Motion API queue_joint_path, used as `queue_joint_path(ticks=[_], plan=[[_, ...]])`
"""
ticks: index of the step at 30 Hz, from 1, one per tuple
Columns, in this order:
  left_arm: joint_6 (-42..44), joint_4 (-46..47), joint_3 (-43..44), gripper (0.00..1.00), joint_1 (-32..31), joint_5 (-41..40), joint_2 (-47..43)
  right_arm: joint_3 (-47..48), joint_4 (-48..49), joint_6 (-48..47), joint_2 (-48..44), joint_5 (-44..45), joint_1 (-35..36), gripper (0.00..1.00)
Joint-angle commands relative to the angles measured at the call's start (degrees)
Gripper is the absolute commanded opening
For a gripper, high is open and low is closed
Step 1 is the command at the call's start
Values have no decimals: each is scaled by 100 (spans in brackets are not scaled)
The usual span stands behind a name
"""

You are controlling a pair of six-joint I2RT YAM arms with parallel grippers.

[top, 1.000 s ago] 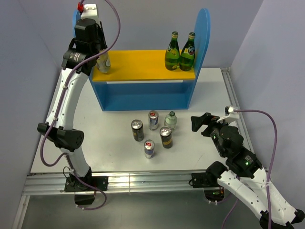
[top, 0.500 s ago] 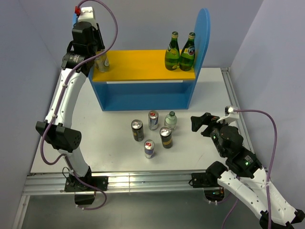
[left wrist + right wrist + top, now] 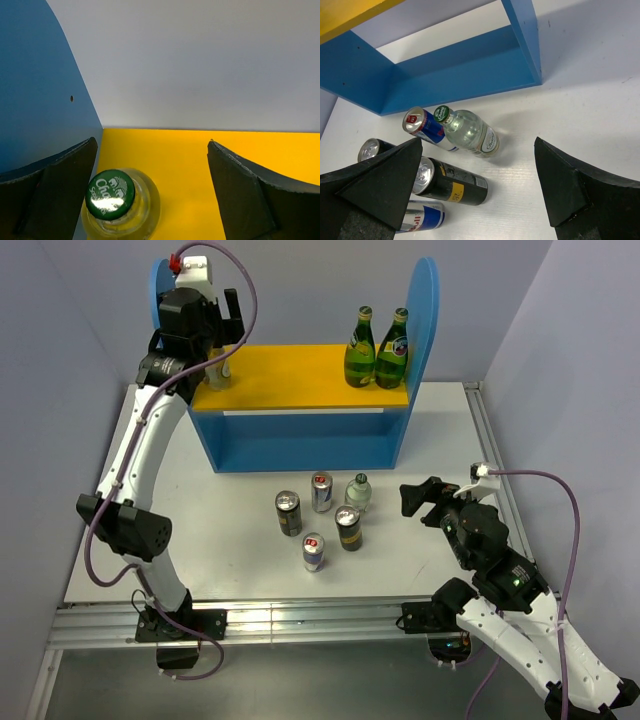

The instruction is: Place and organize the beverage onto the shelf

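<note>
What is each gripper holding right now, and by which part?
Nothing. Left gripper is open above the clear bottle standing on the shelf, not clamping it. Right gripper is open and empty.

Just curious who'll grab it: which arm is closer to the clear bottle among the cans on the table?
Right. The right gripper is just right of that bottle; the left gripper is up at the shelf's left end.

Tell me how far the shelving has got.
Done: two green bottles and one clear bottle stand on the yellow shelf board. In hand: nothing; the left gripper is open over that bottle, and the right gripper is open too. Left: four cans and a second clear bottle on the table.
</note>
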Motion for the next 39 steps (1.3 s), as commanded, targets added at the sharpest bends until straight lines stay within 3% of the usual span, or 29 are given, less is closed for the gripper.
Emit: queue_joint_path(ticks=[1,5,14,21,25,31,39], plan=[[-164,216,-105,99,192,-203,-510,-38,178,64,-79,82,46,100],[-182,224,-272,99,96,-194,-915,-29,169,72,-88,82,46,100],[-49,-153,-167,99,-1063,-721,-1724,-46,161,90,-80,126,38,100],[-260,74,-1703,99,-2574,-55,-2462,-29,143,90,-62,187,38,100],[-383,838,-3378,99,-3111,254,-2550,-29,134,99,-88,205,38,100],[-1085,2622,-5103,99,-3569,561,-2612,-38,134,99,-71,249,46,100],[-1254,3695,-5757,99,-4096,456,-2085,-38,143,99,-36,240,38,100]])
